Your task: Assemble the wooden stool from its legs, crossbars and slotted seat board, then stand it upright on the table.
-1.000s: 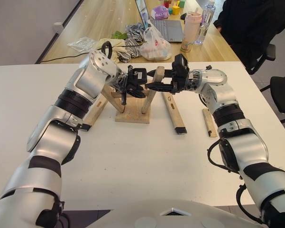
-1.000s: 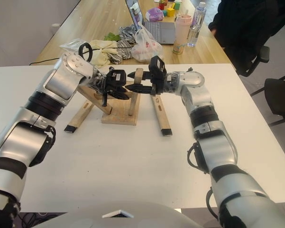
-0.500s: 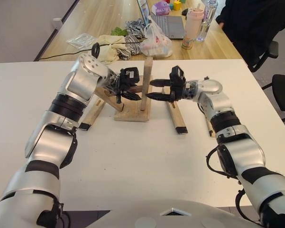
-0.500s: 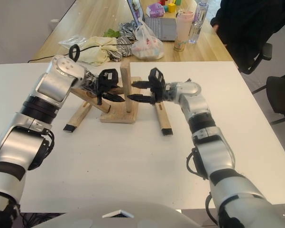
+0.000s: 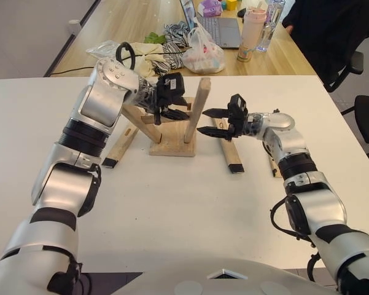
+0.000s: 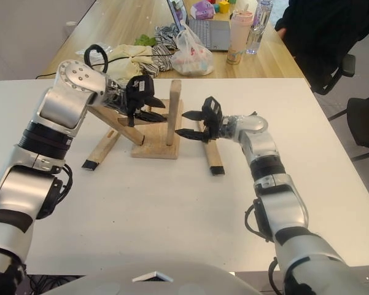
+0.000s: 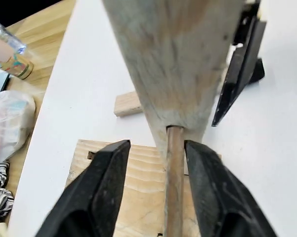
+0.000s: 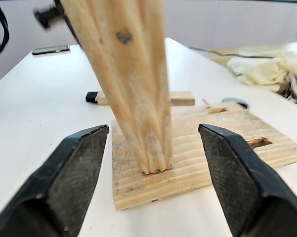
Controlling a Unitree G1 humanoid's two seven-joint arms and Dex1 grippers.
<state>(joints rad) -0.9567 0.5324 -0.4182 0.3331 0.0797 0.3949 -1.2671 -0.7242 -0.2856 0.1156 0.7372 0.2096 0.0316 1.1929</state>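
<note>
The slotted seat board (image 5: 170, 146) lies flat on the white table (image 5: 172, 209). One leg (image 5: 198, 107) stands in it, leaning slightly right. A second leg (image 5: 135, 117) slants up to the left. A thin crossbar (image 7: 174, 187) runs into the standing leg (image 7: 173, 59). My left gripper (image 5: 175, 109) is open and straddles that crossbar, one finger (image 7: 215, 197) against it and the other (image 7: 101, 197) clear of it. My right gripper (image 5: 210, 121) is open just right of the standing leg (image 8: 128, 74), its fingers (image 8: 64, 182) apart from the wood.
One loose leg (image 5: 228, 150) lies right of the board, another wooden piece (image 5: 273, 161) farther right, and a third leg (image 5: 120, 144) to the left. Beyond the table's far edge are bags (image 5: 201, 52), a cup (image 5: 248, 31) and a laptop (image 5: 218, 31). The table's front half is bare.
The standing leg still leans slightly in the board. My right gripper let go of it and drew back to the right. The left gripper rose slightly; the camera also shifted.
</note>
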